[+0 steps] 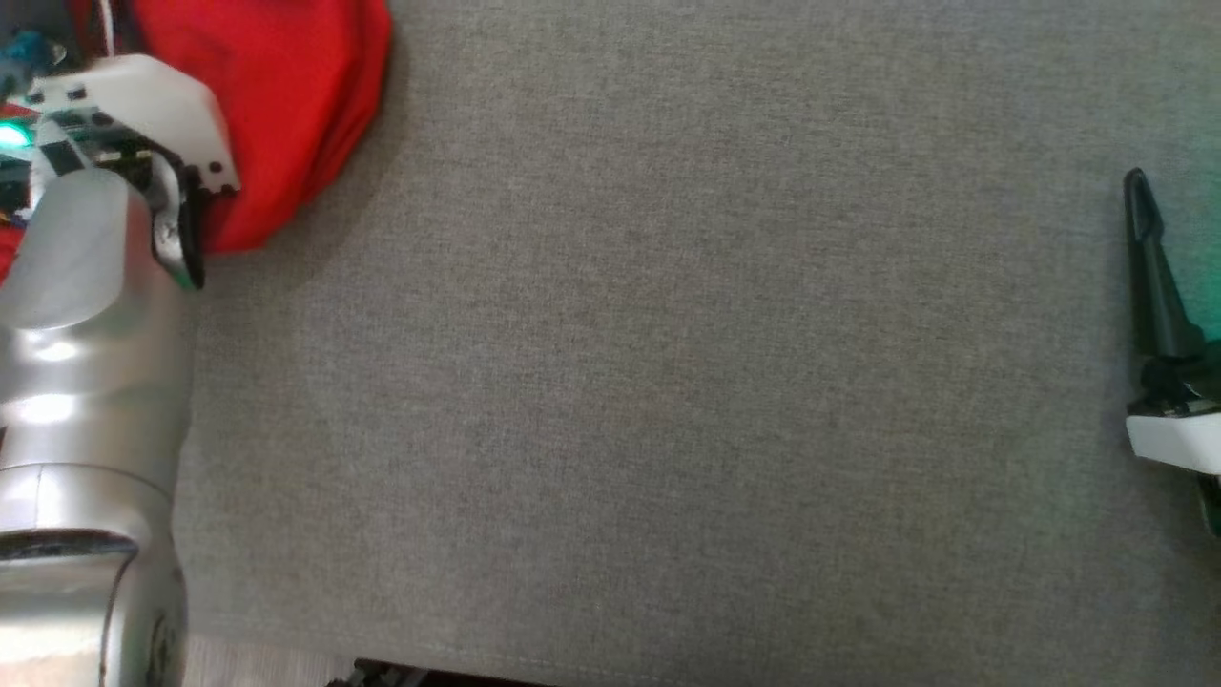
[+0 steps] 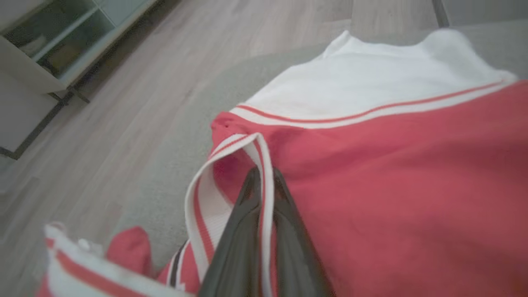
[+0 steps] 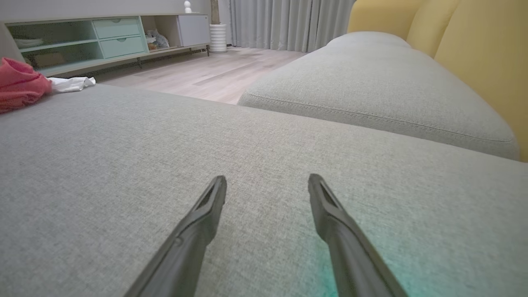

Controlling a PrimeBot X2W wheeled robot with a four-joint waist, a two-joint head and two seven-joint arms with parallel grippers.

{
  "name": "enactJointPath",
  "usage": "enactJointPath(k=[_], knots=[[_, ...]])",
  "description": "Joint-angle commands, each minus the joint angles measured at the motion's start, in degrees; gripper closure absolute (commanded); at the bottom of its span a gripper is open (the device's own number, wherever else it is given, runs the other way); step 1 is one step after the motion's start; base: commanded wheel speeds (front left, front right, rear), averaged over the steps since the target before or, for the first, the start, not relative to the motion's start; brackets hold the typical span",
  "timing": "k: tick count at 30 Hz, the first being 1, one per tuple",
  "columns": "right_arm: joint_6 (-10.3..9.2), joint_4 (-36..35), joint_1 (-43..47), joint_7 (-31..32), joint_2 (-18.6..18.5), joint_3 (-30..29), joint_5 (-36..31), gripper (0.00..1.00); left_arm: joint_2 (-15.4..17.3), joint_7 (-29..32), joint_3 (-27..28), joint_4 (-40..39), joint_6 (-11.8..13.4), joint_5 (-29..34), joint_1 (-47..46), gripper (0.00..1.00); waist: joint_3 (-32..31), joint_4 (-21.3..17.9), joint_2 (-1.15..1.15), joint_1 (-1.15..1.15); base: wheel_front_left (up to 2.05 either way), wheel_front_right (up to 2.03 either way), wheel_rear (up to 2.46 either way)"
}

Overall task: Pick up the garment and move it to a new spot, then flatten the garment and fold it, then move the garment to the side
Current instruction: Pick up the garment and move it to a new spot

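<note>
The garment [image 2: 392, 173] is red with white striped trim and a white part, bunched on the grey sofa cushion [image 1: 668, 382]. In the head view the garment [image 1: 286, 105] lies at the top left, partly behind my left arm. My left gripper [image 2: 264, 175] is shut on a fold of its striped edge. In the right wrist view the garment [image 3: 20, 84] shows far off at the left. My right gripper [image 3: 267, 185] hovers open just above the cushion with nothing between its fingers; one of its fingers [image 1: 1145, 258] shows at the right edge of the head view.
A second grey cushion [image 3: 371, 86] lies ahead of the right gripper, with yellow back cushions [image 3: 482, 53] on its right. Beyond the sofa edge there is wooden floor [image 2: 103, 103] and a low pale-green cabinet [image 3: 103, 39].
</note>
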Motion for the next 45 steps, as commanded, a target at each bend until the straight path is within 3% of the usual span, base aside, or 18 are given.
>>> enactJointPath(k=[1,7,14,23,31,34,38,45], knots=[[-0.05,2.3,2.1,0.5,-0.1,1.3,-0.3,0.00,4.2,-1.1,1.1,-0.9,0.4,0.4,-0.1,1.00,-0.7,-0.4,0.00,-0.01,0.00,0.00,0.00],[-0.05,4.1,0.8,0.5,3.7,3.5,-0.4,0.00,5.8,-12.0,-0.8,-4.6,0.3,2.1,-2.3,1.00,-6.8,-3.2,0.00,-0.01,0.00,0.00,0.00],[-0.05,6.7,0.1,0.5,9.7,6.3,-0.1,0.00,6.6,-14.8,-4.1,-14.2,-1.8,4.1,-1.8,1.00,-16.4,-10.3,0.00,-0.01,0.00,0.00,0.00],[-0.05,7.7,2.3,0.5,16.2,8.8,1.2,0.00,6.6,-8.5,-7.6,-32.6,-3.8,4.8,2.0,1.00,-24.8,-23.1,0.00,-0.01,0.00,0.00,0.00],[-0.05,7.1,2.6,0.5,18.5,10.5,1.7,0.00,3.1,-2.9,-13.2,-44.7,-5.6,4.8,7.7,1.00,-24.8,-32.0,0.00,-0.01,0.00,0.00,0.00],[-0.05,6.9,2.1,0.5,19.2,11.6,2.0,0.00,1.1,-2.6,-16.0,-45.1,-5.8,5.0,11.0,1.00,-23.2,-34.4,0.00,-0.01,0.00,0.00,0.00],[-0.05,6.8,0.8,0.5,20.2,12.9,2.7,0.00,-1.5,-4.0,-20.4,-39.8,-6.8,4.5,18.3,1.00,-20.3,-37.2,0.00,-0.01,0.00,0.00,0.00],[-0.05,6.9,-0.3,0.5,21.0,14.1,3.2,0.00,-3.9,-8.5,-23.5,-29.5,-6.5,3.9,24.8,1.00,-17.1,-37.8,0.00,-0.01,0.00,0.00,0.00]])
